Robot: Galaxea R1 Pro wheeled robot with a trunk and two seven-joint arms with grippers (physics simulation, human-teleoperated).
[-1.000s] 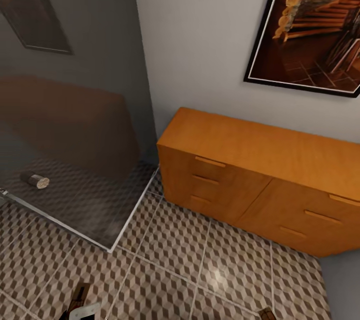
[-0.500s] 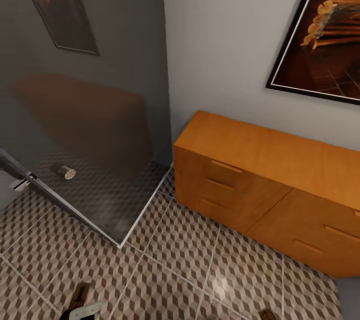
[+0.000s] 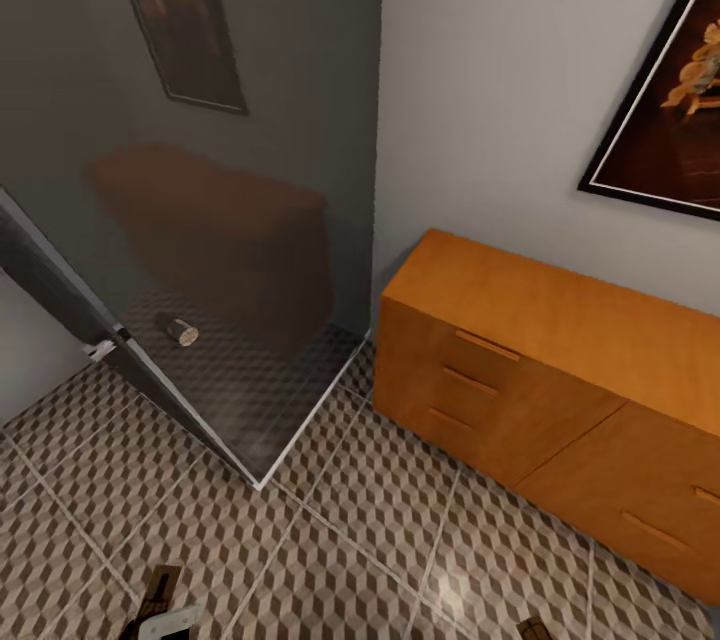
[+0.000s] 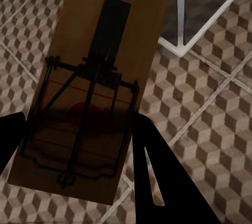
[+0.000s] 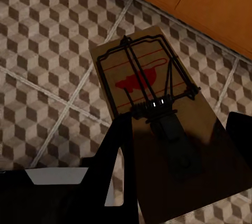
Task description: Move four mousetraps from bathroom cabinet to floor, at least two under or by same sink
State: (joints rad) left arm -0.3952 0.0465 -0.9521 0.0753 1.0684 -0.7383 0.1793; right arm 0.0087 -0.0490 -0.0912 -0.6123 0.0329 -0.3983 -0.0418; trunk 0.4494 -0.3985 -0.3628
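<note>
**A:** Mousetraps in both hands, then? Which step is this?

**B:** Carrying, I'd judge. The left gripper (image 4: 73, 140) has its dark fingers closed on either side of a mousetrap (image 4: 92, 82), and the right gripper (image 5: 178, 145) is clamped the same way on a second mousetrap (image 5: 157, 124). Both boards hang above the bathroom floor (image 3: 330, 540), not touching it.

**A:** And the cabinet?

**B:** The orange-brown cabinet (image 3: 560, 320) stands against the white wall, drawers closed, at the right of the head view. The right wrist view shows its base just beyond the held trap.

**A:** What comes next?

**B:** Finding a sink. These two need setting down on the cube-patterned tiles under or beside one, so the base probably has to turn and travel first.

**A:** Anything else in the room?

**B:** A glass shower screen (image 3: 230, 220) meets the wall left of the cabinet, with a small cylindrical handle (image 3: 177, 330) on it. A dark-framed picture (image 3: 665, 120) hangs above the cabinet.
</note>
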